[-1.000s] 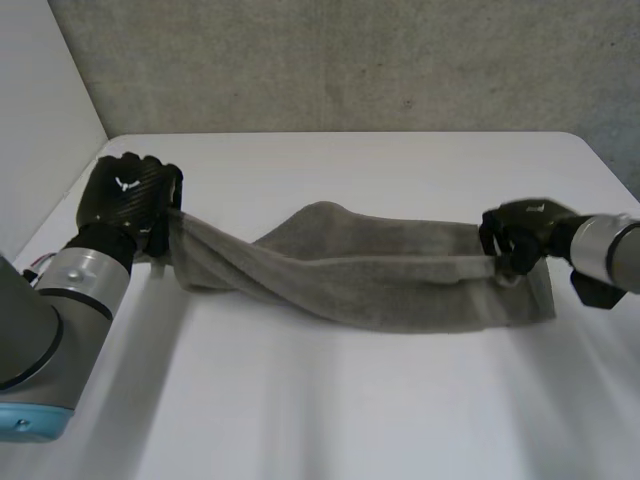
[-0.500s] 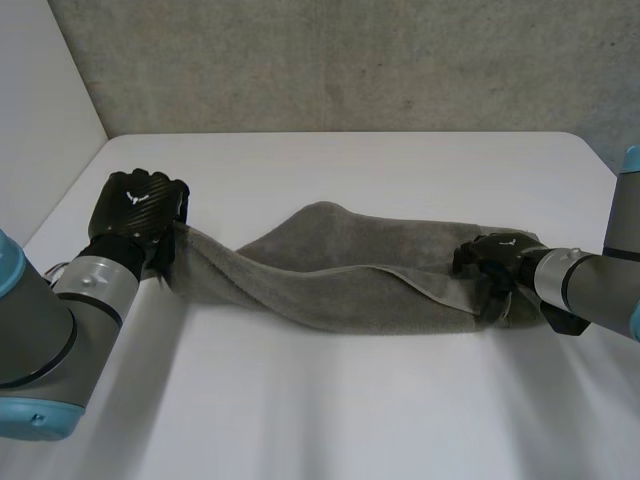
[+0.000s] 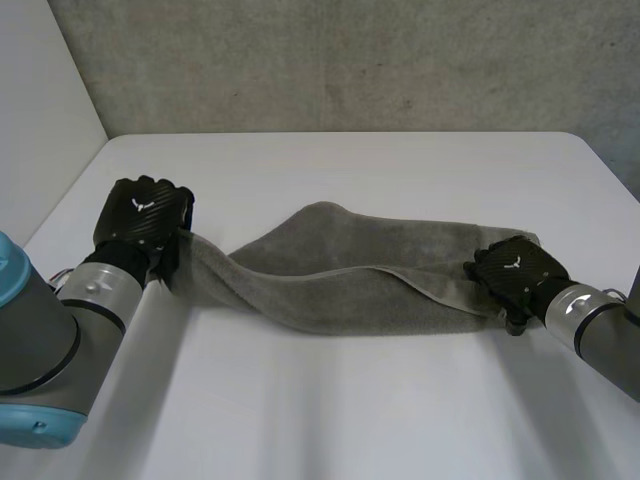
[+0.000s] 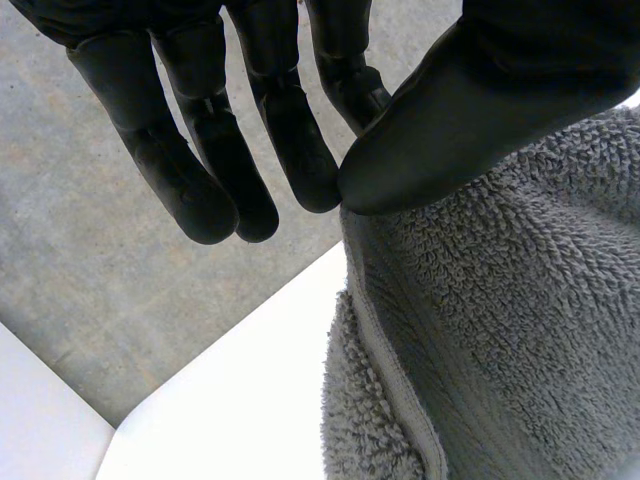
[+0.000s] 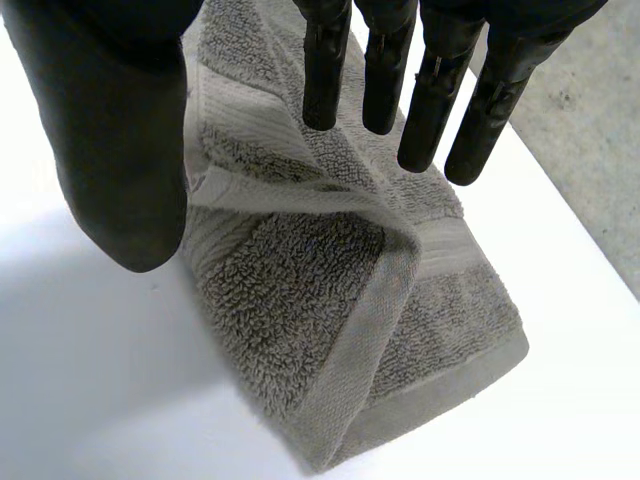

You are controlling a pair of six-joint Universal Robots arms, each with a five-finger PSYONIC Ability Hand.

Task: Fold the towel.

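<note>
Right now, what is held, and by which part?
The left hand pinches the towel by one end's edge; the right hand, open over the other end, holds nothing.

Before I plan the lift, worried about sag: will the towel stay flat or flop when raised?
Probably floppy: the towel droops and twists away from the left hand, which pinches its end. Its looped pile likely resists slipping.

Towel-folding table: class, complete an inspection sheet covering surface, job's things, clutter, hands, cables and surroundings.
Surface: white table, no marks seen.
Job's things: grey towel, drawn into a long band, right end doubled over.
Clutter: nothing seen.
Hands: left hand pinches the towel's left end, raised off the table; right hand open over the right end, which lies on the table.
Cables: nothing seen loose on the table.
Surroundings: grey wall behind, white panel at left.
</note>
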